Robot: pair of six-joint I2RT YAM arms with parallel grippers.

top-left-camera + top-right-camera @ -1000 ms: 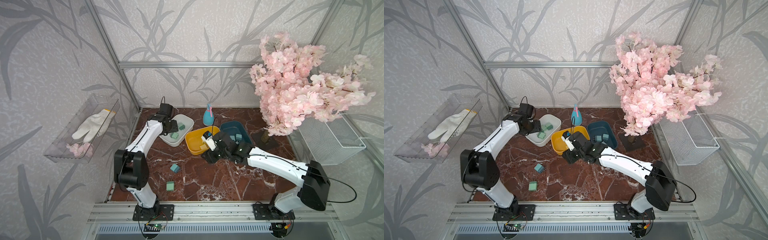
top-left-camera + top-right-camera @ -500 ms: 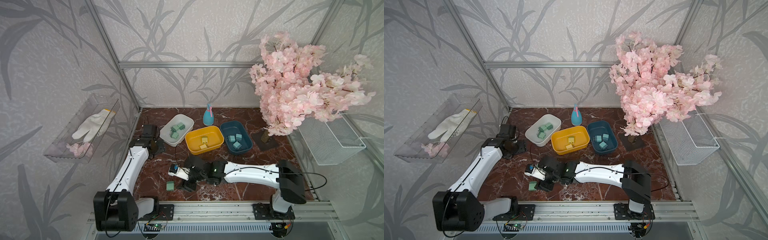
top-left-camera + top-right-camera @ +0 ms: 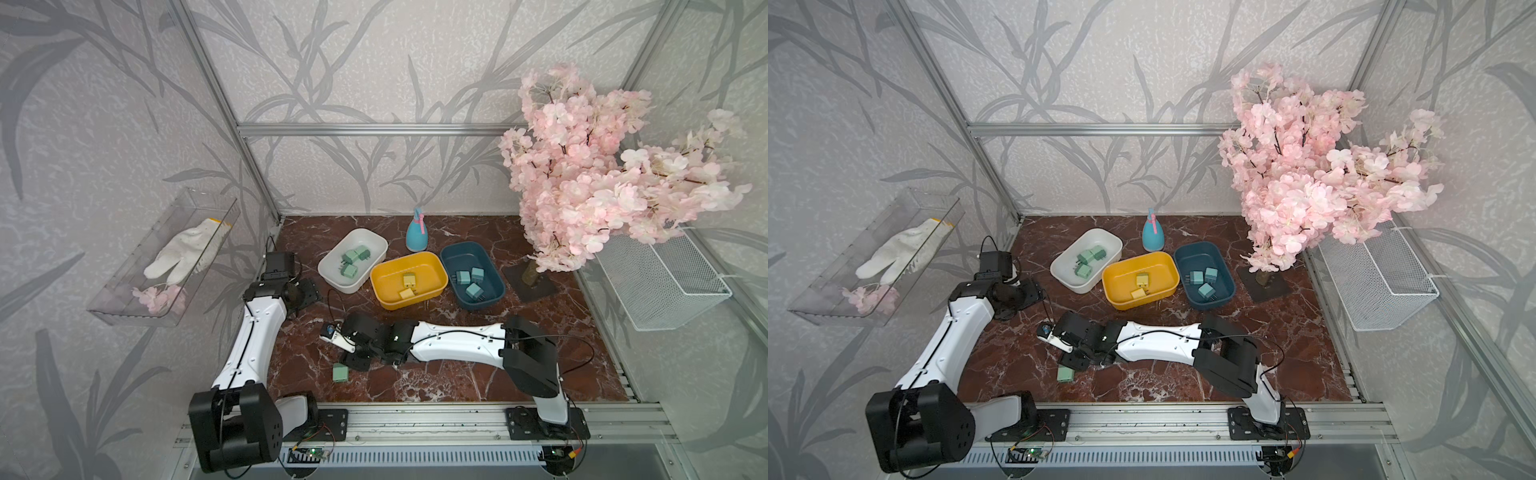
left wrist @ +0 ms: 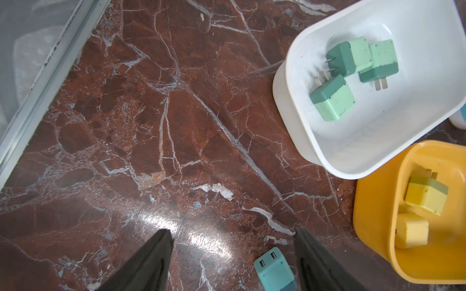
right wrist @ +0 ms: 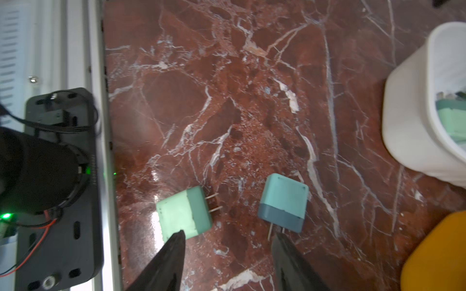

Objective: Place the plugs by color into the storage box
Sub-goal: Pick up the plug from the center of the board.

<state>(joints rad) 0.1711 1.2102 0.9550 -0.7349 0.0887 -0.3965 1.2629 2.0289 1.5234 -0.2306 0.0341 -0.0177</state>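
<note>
While both arms reach low over the red-brown marble tabletop (image 3: 457, 374), two small cube-shaped plastic plugs with short metal prongs lie loose on it near the front rail. The loose mint-green plug (image 5: 184, 214) lies on its side, prongs pointing toward the loose teal plug (image 5: 283, 204), which sits just beside it without touching.

The right gripper (image 5: 228, 235) hangs over this pair with its black fingers (image 5: 169, 262) spread apart and nothing held between them. In the right wrist view one tip overlaps the mint-green cube's edge and the other lies by the teal cube's prongs. Whether either tip touches cannot be told.

The left gripper (image 4: 232, 231) is spread wide and empty above bare marble, beside the white rounded plastic tray (image 3: 371, 243). The teal cube shows close to one of its fingers (image 4: 151, 262) in the left wrist view.

Farther back, three trays stand in a row. The white one holds three mint-green plugs (image 3: 352, 259). The yellow plastic tray (image 3: 428, 270), just beside it, holds two yellow plugs (image 3: 408, 284). The dark blue plastic tray (image 3: 453, 253) holds three teal plugs (image 3: 469, 280). Behind the trays a light-blue spray bottle with a pink trigger (image 3: 417, 235) stands upright.
</note>
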